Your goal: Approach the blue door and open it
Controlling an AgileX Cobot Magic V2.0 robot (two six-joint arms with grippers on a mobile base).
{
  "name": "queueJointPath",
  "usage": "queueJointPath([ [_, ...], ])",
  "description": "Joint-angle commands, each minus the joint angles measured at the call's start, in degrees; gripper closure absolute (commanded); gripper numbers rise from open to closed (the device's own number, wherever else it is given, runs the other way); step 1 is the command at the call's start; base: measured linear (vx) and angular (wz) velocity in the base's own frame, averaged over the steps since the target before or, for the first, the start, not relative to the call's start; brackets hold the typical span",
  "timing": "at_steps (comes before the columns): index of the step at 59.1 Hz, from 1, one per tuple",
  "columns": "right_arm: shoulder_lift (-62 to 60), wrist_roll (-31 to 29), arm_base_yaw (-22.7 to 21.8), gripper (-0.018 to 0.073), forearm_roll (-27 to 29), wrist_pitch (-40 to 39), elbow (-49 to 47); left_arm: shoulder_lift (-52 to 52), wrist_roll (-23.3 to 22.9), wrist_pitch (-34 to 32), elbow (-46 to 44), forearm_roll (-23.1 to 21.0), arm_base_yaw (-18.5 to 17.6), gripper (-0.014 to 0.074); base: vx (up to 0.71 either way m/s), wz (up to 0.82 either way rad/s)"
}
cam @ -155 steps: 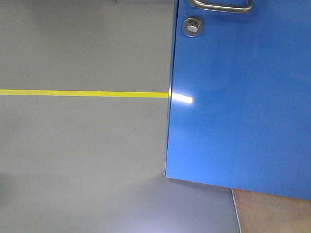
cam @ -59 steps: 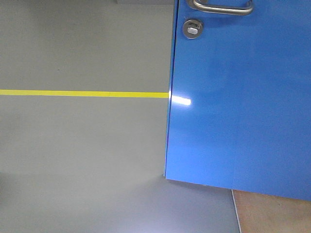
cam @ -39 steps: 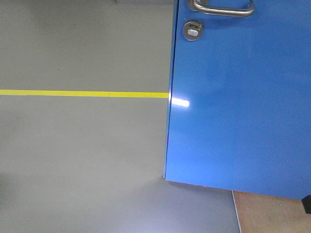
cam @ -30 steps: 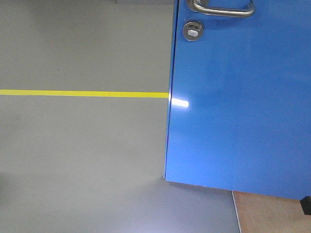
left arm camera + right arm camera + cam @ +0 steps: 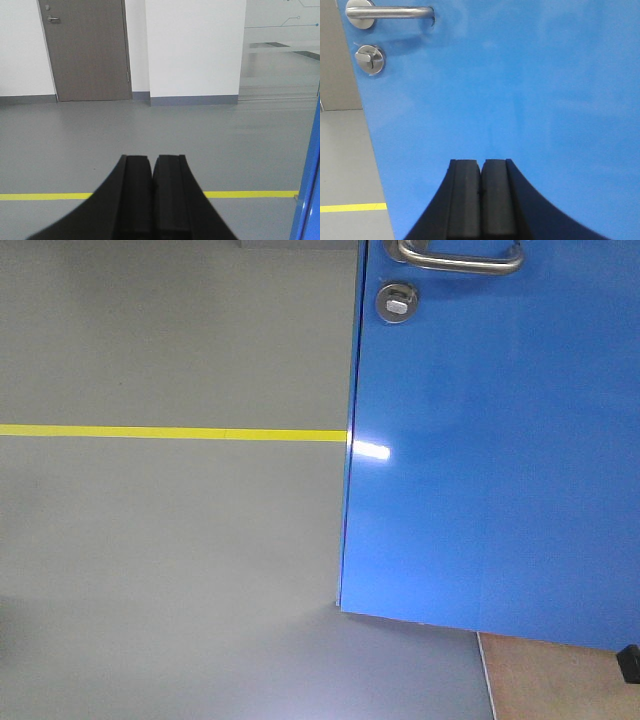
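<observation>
Blue door (image 5: 490,440) ajar at my three o'clock.
Both claws (image 5: 151,165) (image 5: 481,167) pinched empty; door unmoved, dark corner (image 5: 630,663) newly visible at five o'clock.

Blue door (image 5: 490,440), ajar.
Glossy panel, upright; silver lever handle (image 5: 460,255) at top, round lock (image 5: 396,302) just below it.

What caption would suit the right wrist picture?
Closed right gripper faces the blue door, lever handle at upper left.
</observation>
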Motion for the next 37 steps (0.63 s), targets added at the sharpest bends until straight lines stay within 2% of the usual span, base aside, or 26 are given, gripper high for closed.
queueJointPath([
  [1,-0.80,0.03,-0.36,0.0561,-0.15,-4.68,0.09,-0.81,-0.37,-4.79,-1.54,-0.10,-0.23,0.0524,0.00,0.00],
  [37,-0.80,0.03,-0.36,0.0561,-0.15,-4.68,0.09,-0.81,-0.37,-4.79,-1.54,-0.10,-0.23,0.0524,0.00,0.00],
])
